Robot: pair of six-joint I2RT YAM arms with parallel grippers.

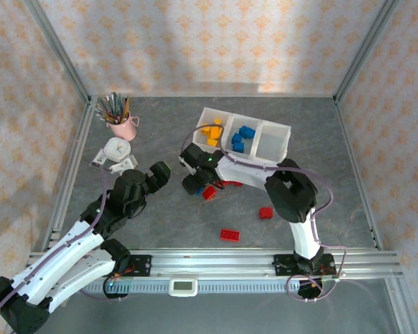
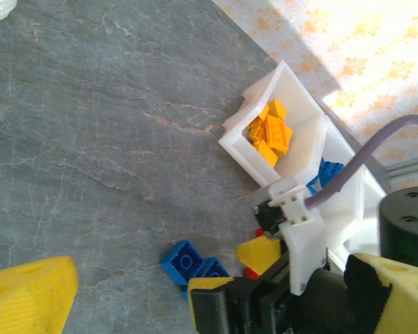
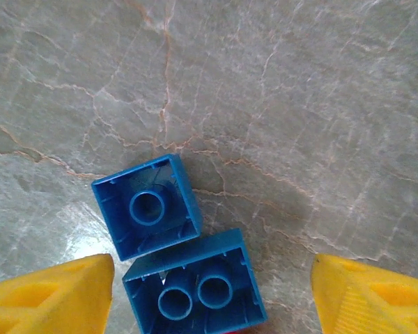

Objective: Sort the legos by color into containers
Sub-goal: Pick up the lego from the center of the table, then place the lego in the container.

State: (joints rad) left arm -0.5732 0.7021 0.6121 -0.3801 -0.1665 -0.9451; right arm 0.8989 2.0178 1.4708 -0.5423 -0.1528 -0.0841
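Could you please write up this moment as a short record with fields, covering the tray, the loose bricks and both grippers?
Tray: long white plastic tray, three compartments in a row
Left compartment: yellow-orange bricks
Middle compartment: blue bricks
Right compartment: no bricks visible
Loose blue: two blue plastic bricks, undersides up, side by side on the grey table
Loose red: at least three red bricks on the table
Right gripper: open, fingers either side of the loose blue bricks
Left gripper: open, holding nothing
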